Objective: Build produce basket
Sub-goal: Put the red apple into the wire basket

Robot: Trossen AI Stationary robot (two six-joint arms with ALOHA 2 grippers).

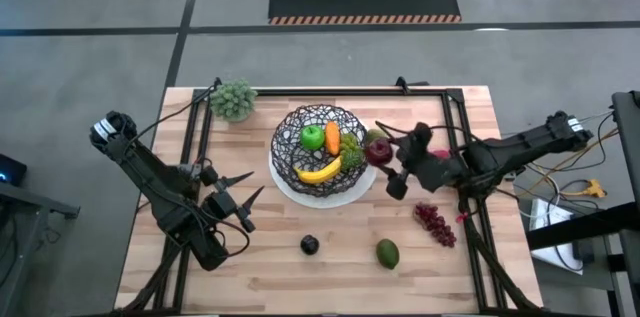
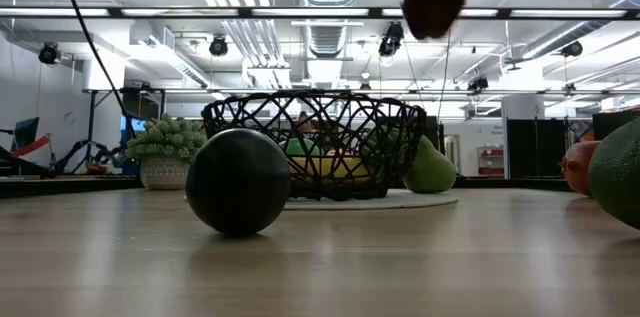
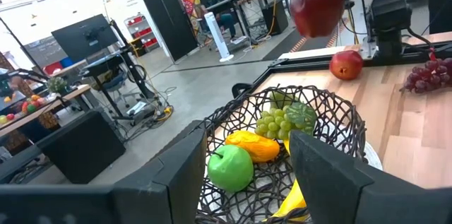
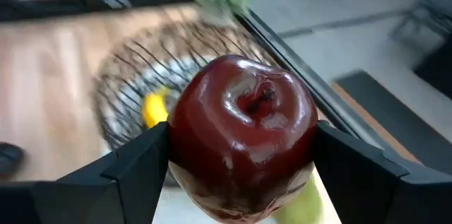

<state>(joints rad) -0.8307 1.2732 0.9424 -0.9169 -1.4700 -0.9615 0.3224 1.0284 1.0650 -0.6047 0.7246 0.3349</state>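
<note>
The black wire basket [image 1: 320, 147] stands on a white plate [image 1: 352, 189] at the table's middle. It holds a green apple [image 1: 313, 137], a carrot [image 1: 332, 138], a banana [image 1: 320, 170] and green grapes [image 1: 350, 144]. My right gripper [image 1: 386, 157] is shut on a red apple [image 1: 380, 150] above the basket's right rim. My left gripper [image 1: 240, 197] is open and empty, left of the basket and near the front. A dark plum [image 1: 310, 245], an avocado [image 1: 388, 253] and dark red grapes [image 1: 435, 223] lie on the table. My right gripper pinches the red apple by its two opposite sides [image 4: 176, 146] between its two fingers [image 4: 134, 171]. The fingers come from the table's right side. The apple's stem dimple [image 4: 256, 99] faces the wrist camera. The apple is lifted clear, high above the table in the low view [image 2: 433, 2].
A pale green leafy cluster [image 1: 233, 99] stands at the far left of the table. A green pear [image 2: 430, 167] lies by the basket's right side. Another red fruit [image 3: 346, 63] lies under my right arm. Dark rails [image 1: 200, 127] run along the table.
</note>
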